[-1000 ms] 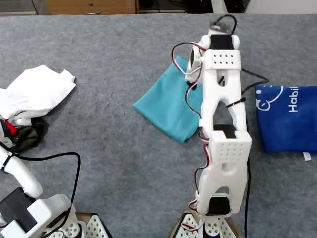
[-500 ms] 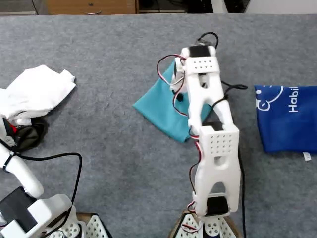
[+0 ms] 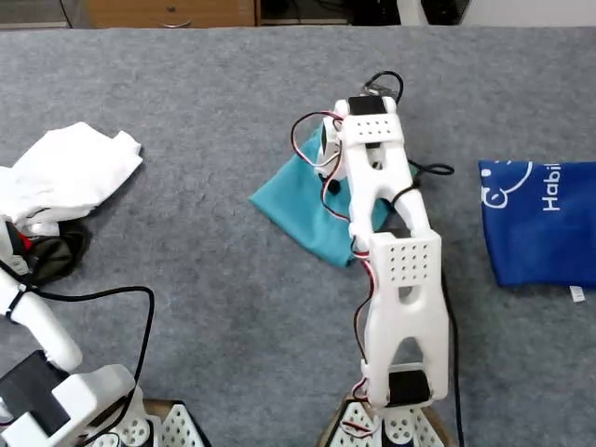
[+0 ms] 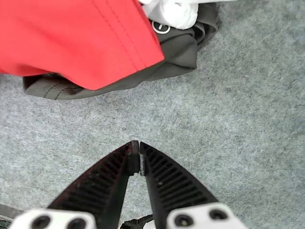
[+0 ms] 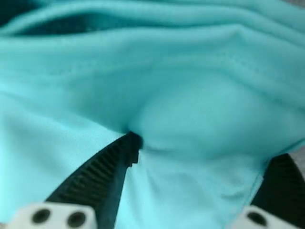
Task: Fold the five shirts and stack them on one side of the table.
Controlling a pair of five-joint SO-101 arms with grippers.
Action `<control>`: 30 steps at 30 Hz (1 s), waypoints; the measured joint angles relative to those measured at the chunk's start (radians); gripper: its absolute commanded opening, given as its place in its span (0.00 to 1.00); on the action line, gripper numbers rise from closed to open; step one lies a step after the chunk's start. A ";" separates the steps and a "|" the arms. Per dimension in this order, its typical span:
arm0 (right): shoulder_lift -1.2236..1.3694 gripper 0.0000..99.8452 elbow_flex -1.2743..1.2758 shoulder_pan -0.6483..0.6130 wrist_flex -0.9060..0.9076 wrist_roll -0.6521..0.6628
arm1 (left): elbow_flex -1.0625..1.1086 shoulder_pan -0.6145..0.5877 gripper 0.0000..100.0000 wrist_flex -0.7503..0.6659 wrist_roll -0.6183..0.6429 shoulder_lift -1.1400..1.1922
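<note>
Teal shirt (image 3: pixel 303 200), high view: it lies folded mid-table beneath the right arm. The folded blue shirt (image 3: pixel 535 223) sits well apart on one side of it and the white shirt (image 3: pixel 70 168) well apart on the other.

Left wrist view: left gripper (image 4: pixel 135 160) has its jaws closed together, empty, over bare table (image 4: pixel 248 119) near a red shirt (image 4: pixel 71 38).

Right wrist view: right gripper (image 5: pixel 205 162) has its jaws spread wide and pressed into the teal shirt, with nothing clamped.

Risk: closing here may pinch only the top layer, and lifting would then undo the fold.

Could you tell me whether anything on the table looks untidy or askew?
The teal shirt lies folded but askew in the middle, apart from the blue shirt at the right edge. At the left, the white shirt sits crumpled over a black garment.
</note>
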 measured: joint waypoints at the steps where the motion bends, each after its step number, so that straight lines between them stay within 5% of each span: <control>1: 0.009 0.25 -0.014 0.000 0.009 0.000 | 0.000 0.000 0.02 0.000 0.000 0.000; 8: 0.098 0.03 -0.173 0.006 0.123 0.018 | 0.000 0.000 0.02 0.000 0.000 0.000; 18: 0.150 0.00 -0.304 0.051 0.186 0.232 | 0.000 0.000 0.02 0.000 0.000 0.000; 30: -0.193 0.00 0.046 0.189 0.186 0.496 | 0.000 0.000 0.02 0.000 0.000 0.000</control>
